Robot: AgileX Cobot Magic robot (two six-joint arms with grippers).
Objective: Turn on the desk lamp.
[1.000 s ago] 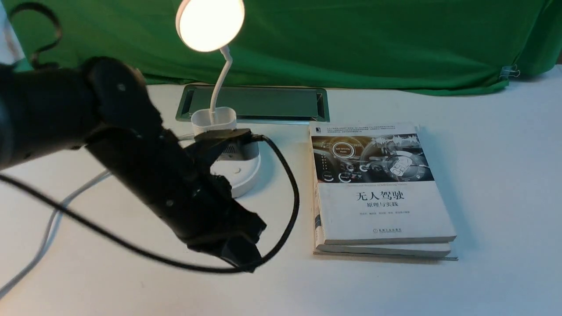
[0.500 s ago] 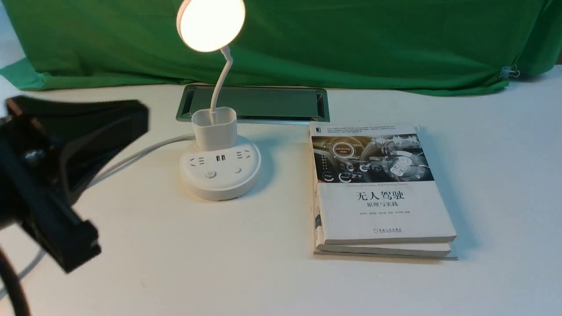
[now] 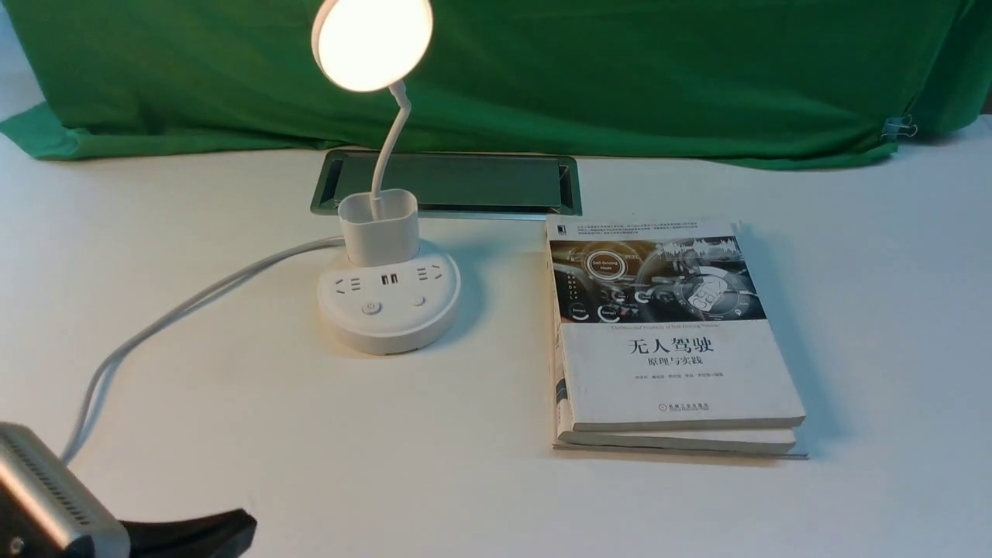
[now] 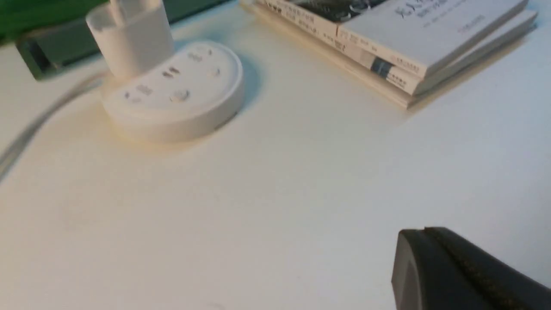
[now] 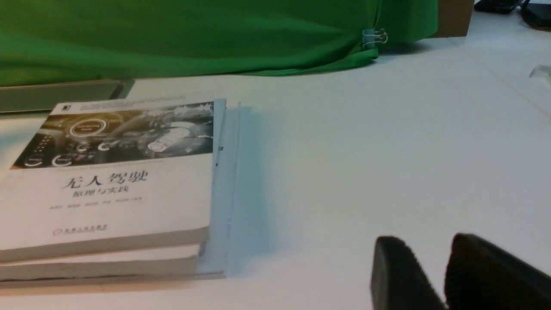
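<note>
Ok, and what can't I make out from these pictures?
- Desk lamp: top of its head cut off by the front view's upper edge.
- Base markings: blurred in the left wrist view.
- Left gripper: partly cut off by the front view's lower edge.

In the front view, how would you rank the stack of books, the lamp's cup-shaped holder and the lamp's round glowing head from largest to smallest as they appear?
1. Stack of books
2. Glowing head, though its top is cut off
3. Cup-shaped holder
</note>
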